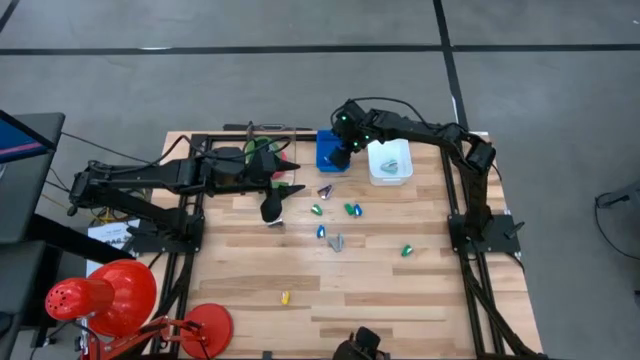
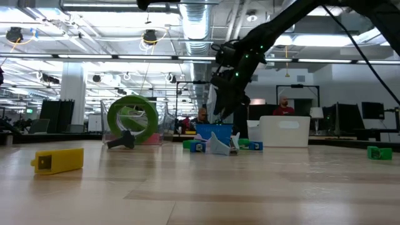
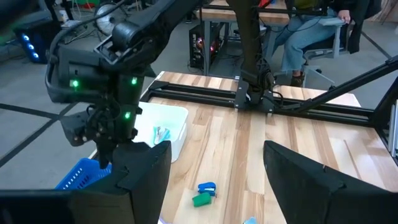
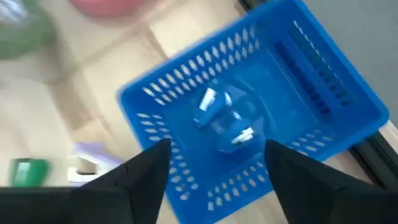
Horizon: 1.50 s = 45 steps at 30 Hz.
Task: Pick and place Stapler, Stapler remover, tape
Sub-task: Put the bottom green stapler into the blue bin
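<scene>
My right gripper [image 4: 214, 152] hangs open over the blue basket [image 4: 249, 118], at the table's far edge in the high view [image 1: 328, 150]. Small blue staplers [image 4: 221, 121] lie on the basket's floor, below and apart from the fingers. My left gripper [image 3: 214, 162] waits open and raised over the table's far left part [image 1: 283, 183], with nothing between its fingers. A green tape roll [image 2: 132, 119] stands on edge at the far left, a red-pink one [image 1: 287, 160] beside it. Small blue, green and silver items [image 1: 336, 225] lie loose mid-table.
A white bin [image 1: 390, 162] holding a small item stands right of the blue basket. A yellow piece [image 1: 285, 297] lies toward the near edge and a green one [image 1: 407, 250] to the right. A red lamp [image 1: 100, 295] stands on the near left corner. People sit beyond the table.
</scene>
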Motion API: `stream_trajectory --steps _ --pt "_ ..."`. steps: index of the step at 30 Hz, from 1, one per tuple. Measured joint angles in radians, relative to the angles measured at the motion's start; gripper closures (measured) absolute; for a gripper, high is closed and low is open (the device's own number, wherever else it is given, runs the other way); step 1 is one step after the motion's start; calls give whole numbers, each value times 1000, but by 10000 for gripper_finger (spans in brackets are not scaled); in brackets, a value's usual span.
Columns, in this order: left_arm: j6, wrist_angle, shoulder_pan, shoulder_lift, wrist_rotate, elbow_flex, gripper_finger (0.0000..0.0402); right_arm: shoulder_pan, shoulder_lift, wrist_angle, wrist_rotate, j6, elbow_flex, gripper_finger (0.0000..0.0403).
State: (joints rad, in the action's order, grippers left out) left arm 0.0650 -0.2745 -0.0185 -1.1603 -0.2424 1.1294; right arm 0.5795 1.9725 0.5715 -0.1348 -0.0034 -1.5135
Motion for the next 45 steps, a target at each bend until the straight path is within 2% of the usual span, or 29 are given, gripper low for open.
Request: stream_trajectory --steps 4,7,12,16,25,36,45 --pt "0 0 0 0 0 0 156 -11 -53 2 -55 -17 0 139" --pt "4 2 0 0 0 0 156 -31 -114 27 -58 -52 0 139" --pt "4 4 0 0 0 0 156 -91 -223 174 -51 -173 0 138" --pt "4 7 0 0 0 0 156 -143 -293 273 -47 -206 0 138" --pt "4 7 0 0 0 0 156 -242 -427 454 -44 -203 0 138" --pt "3 7 0 0 0 0 156 -326 -536 518 -42 -121 0 138" --pt "3 7 0 0 0 0 156 -452 -613 588 42 -46 0 138"
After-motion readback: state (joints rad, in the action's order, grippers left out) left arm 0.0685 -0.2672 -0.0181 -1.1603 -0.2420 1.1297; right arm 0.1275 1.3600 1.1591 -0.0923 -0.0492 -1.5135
